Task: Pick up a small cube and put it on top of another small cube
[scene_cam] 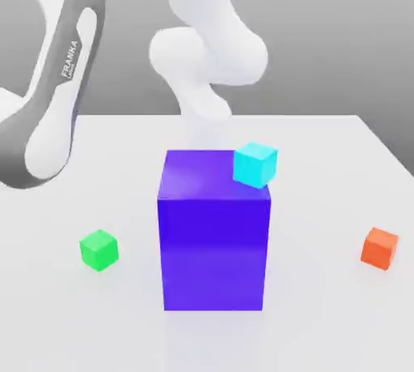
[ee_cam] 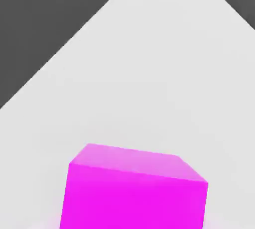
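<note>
A magenta cube (ee_cam: pixel 134 193) sits on the white table (ee_cam: pixel 149 73), very close in the hand view. The exterior view shows a small cyan cube (scene_cam: pixel 255 163) at the upper right corner of a tall blue block (scene_cam: pixel 213 233); I cannot tell whether it rests on the block or lies behind it. A small green cube (scene_cam: pixel 99 249) lies on the table at the exterior view's left, and a small orange cube (scene_cam: pixel 379 247) at its right. The white arm (scene_cam: pixel 202 107) rises behind the blue block and bends over to the left, its hand out of the exterior view.
The tall blue block stands mid-table and blocks the exterior view of what lies behind it. The arm's grey and white links (scene_cam: pixel 57 95) hang over the table's back left. Open table surface (scene_cam: pixel 323 314) lies in front and between the cubes.
</note>
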Available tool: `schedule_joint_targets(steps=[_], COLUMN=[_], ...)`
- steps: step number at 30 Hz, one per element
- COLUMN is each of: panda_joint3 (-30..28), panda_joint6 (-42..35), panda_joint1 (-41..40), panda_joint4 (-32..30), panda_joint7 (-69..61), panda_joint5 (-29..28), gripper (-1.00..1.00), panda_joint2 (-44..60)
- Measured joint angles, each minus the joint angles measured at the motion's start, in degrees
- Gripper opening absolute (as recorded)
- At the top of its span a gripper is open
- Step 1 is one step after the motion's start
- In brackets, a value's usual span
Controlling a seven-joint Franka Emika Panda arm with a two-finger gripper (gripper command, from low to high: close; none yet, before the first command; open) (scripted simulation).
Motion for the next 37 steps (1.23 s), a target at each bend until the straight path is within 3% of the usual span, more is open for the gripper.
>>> schedule_joint_targets(steps=[7,13,19,35,36,37], panda_joint3=[-2.13,-3.63,-7.65,-11.89,-11.78,-11.78], panda_joint6=[1.0,3.66,7.41,22.28,23.39,23.39], panda_joint1=[-2.18,-2.22,3.16,13.42,13.42,13.49], panda_joint4=[-14.51,-27.54,-38.25,-38.34,-38.43,-38.43], panda_joint7=[-3.88,-13.4,-25.37,-40.13,-40.38,-40.38], panda_joint5=[-11.36,-12.34,-6.42,14.5,14.89,14.89], gripper=[-1.0,-1.0,-1.0,-1.0,1.0,1.0], panda_joint2=[-14.61,-24.8,-30.53,-14.73,-13.73,-13.73])
